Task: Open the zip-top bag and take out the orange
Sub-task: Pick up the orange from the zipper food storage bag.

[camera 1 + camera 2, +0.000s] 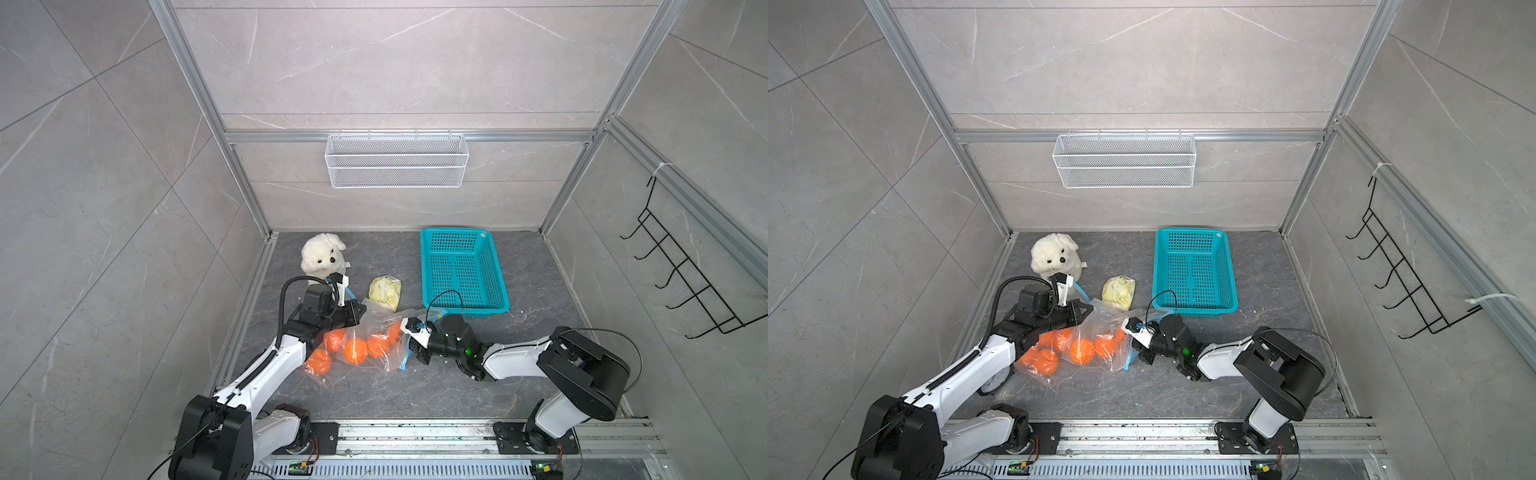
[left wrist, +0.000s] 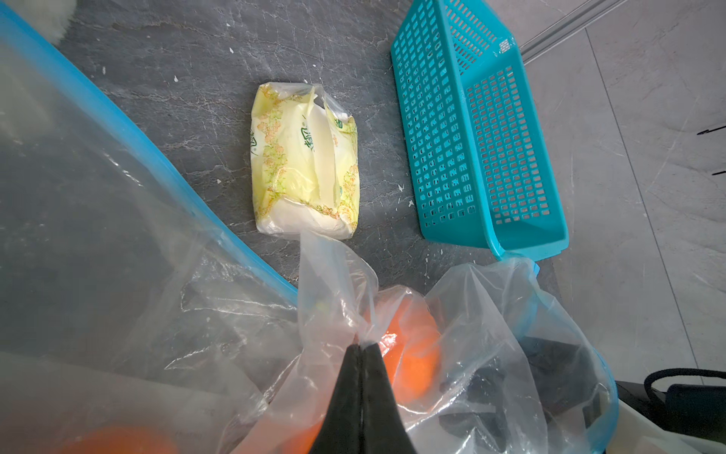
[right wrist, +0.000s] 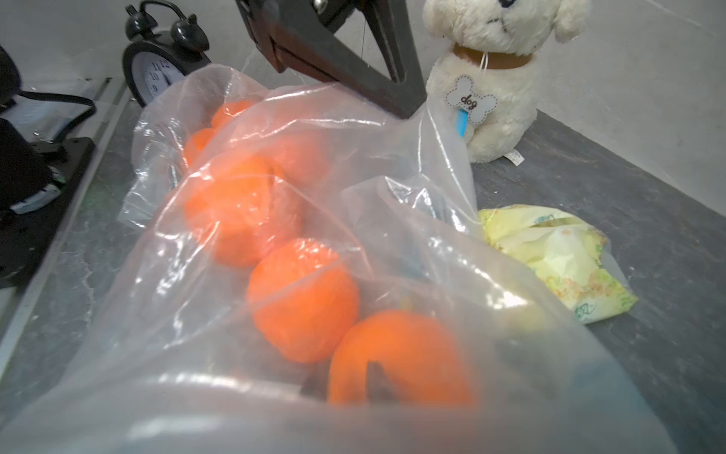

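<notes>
A clear zip-top bag (image 1: 374,332) (image 1: 1100,322) with a blue zip strip (image 2: 118,129) lies on the dark floor, holding several oranges (image 1: 356,351). My left gripper (image 1: 360,311) (image 2: 360,348) is shut, pinching a fold of the bag's film and holding it up. My right gripper (image 1: 402,333) (image 3: 345,381) reaches into the bag's open mouth. Blurred through the film, its two dark fingertips stand apart at the near edge of the closest orange (image 3: 412,346). Whether they touch it is unclear.
A teal basket (image 1: 465,270) stands behind the right arm. A yellow tissue pack (image 1: 386,291) lies just behind the bag. A white plush dog (image 1: 322,257) sits at the back left. A black alarm clock (image 3: 157,72) stands by the left arm. Walls enclose three sides.
</notes>
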Tool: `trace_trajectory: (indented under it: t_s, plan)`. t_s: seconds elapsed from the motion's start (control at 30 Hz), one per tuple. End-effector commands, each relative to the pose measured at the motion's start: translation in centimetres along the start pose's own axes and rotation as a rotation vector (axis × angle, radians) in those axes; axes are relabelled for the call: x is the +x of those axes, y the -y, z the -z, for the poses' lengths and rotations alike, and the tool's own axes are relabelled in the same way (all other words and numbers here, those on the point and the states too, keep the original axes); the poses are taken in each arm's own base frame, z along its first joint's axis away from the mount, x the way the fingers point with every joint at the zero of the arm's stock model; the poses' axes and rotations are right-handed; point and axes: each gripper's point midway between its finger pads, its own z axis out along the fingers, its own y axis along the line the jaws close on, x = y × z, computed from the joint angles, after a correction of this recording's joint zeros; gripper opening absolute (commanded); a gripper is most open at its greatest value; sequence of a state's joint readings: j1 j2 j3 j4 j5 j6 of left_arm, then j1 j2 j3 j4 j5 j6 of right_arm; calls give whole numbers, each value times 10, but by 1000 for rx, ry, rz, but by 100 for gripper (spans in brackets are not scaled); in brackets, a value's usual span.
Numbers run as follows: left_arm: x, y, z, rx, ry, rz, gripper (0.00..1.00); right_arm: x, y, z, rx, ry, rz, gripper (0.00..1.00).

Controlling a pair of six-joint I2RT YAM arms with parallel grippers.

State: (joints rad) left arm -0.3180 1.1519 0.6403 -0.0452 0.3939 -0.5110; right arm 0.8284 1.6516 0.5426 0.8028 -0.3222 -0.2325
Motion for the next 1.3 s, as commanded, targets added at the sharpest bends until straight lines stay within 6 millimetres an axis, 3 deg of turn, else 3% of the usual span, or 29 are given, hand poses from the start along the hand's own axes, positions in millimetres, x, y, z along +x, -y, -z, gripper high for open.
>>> trace_trajectory:
  t_s: [0.0,0.1,0.47,0.7,0.93,0.97,1.0,1.17,1.27]
  plan:
    - [-14,7,1,23,42,-39,0,21,7,-5,52,-70,-20,36]
    - [-12,6,-2,31,33,-41,0,17,16,-9,88,-79,-51,47]
    - [-13,-4,-6,-23,34,-41,0,31,52,-26,238,-252,-89,57]
    - [-13,-9,-7,-53,24,-45,0,12,68,-31,293,-264,-71,60]
    - [-12,-17,-1,-104,34,-50,0,51,73,-44,312,-461,-130,61]
    - [-13,-19,0,-119,37,-53,0,53,74,-43,325,-476,-136,93]
    - [-14,-20,0,-127,41,-52,0,56,75,-40,341,-484,-142,99]
    - [-15,-23,-1,-140,40,-51,0,56,77,-36,352,-507,-143,97]
    - [-15,-23,-3,-139,41,-47,0,55,71,-35,326,-499,-144,90]
